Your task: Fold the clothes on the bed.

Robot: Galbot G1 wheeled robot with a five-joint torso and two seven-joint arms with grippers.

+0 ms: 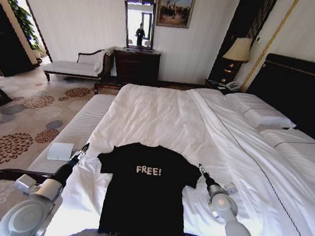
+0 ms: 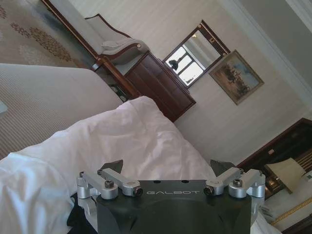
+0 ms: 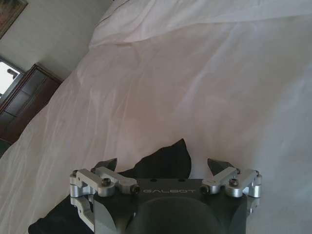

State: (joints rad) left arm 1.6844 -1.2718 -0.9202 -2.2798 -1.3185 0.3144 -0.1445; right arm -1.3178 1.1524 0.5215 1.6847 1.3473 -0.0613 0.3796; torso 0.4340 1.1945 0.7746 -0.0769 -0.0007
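We have the black T-shirt (image 1: 144, 191) lying flat and face up at the lower centre of the head frame, on the near end of the bed (image 1: 163, 118), its "FREE!" lettering readable and both sleeves spread out. Our left hand (image 1: 85, 147) hangs just off the left sleeve, our right hand (image 1: 201, 167) just off the right sleeve; both have their fingers spread apart and hold nothing. In the right wrist view a corner of the sleeve (image 3: 165, 161) peeks between the parted fingers.

We judge this to be the start of the fold: each hand should come down on its sleeve edge, pinching only the shirt and not the white duvet beneath, which is soft and wrinkled and could easily be caught along with it. Keeping both sides level would help the fold stay square.

Around us, the striped bench (image 1: 76, 130) at lower left carries a small white pad (image 1: 60, 151); the pillows (image 1: 260, 113) sit upper right, well apart from the shirt. Nothing lies on the shirt itself
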